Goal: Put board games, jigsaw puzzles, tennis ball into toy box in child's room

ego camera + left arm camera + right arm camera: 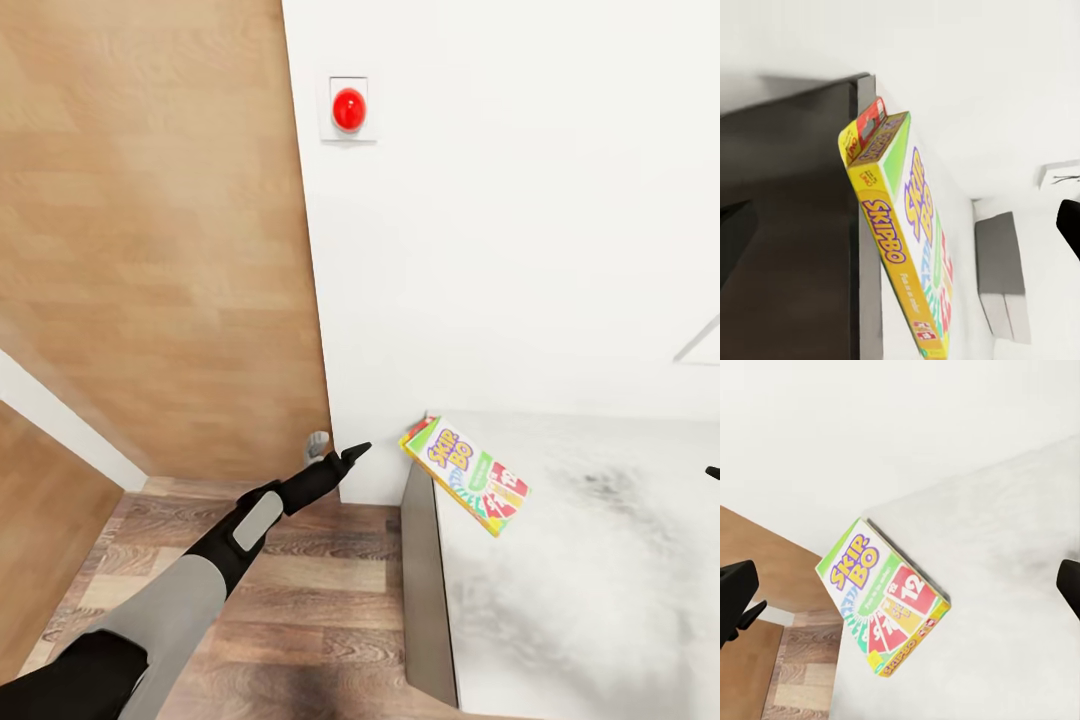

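The small yellow, green and red board game [465,476], printed "Skip-Bo", lies flat at the far left corner of the pale table [600,600], close against the white wall [500,250]. Its long axis runs diagonally across the tabletop, one short end at the table's left edge beside the wall, the other pointing inward over the table. The left gripper [340,458] hovers over the wood floor [300,600] just off that left edge, at about table height, its tip aimed toward the box; whether its fingers are spread or pressed together cannot be told. Only a dark tip of the right gripper [713,472] shows at the head view's right border, over the table, and its state likewise cannot be told. The left arm appears the nearer. Open tabletop lies to the right of the box and in front of it; the wall closes off the far side, and a wooden door [150,230] stands left of the wall.
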Robot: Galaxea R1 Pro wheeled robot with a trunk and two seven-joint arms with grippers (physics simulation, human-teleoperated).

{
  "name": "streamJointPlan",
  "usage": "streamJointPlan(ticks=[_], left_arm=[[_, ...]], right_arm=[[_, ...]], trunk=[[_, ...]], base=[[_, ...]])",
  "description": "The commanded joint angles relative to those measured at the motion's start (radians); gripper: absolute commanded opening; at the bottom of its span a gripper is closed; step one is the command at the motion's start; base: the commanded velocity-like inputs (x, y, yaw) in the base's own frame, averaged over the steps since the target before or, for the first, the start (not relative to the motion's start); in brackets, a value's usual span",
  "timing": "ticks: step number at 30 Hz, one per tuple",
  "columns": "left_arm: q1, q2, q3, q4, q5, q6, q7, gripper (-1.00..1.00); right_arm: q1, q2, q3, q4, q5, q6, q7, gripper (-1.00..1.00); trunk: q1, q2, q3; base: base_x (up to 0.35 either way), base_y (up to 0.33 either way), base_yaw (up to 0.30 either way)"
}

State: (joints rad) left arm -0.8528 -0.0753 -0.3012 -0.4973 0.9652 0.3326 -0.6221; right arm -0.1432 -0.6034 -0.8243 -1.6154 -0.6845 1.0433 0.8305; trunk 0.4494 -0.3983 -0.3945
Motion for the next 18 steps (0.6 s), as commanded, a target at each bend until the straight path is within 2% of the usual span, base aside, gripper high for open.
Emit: streamJointPlan(ticks=[1,8,18], left_arm=[[-0.001,0.000,-0.002,0.000,0.011,0.008,-0.001,1.00],[-0.001,-0.001,-0.001,0.001,0.010,0.008,0.007,1.00],[-0.002,-0.002,0.000,0.002,0.013,0.009,0.064,1.00]], right_arm=[[-0.001,0.000,-0.001,0.000,0.005,0.004,0.007,1.00],[-0.001,0.002,-0.001,0.000,0.005,0.004,0.007,1.00],[-0.001,0.003,-0.001,0.000,0.005,0.004,0.007,1.00]], trunk=[[0.001,-0.002,-0.002],[0.001,-0.002,-0.002],[0.001,-0.002,-0.002]], base=[[0.037,0.000,0.000],[0.022,0.000,0.000],[0.006,0.000,0.000]])
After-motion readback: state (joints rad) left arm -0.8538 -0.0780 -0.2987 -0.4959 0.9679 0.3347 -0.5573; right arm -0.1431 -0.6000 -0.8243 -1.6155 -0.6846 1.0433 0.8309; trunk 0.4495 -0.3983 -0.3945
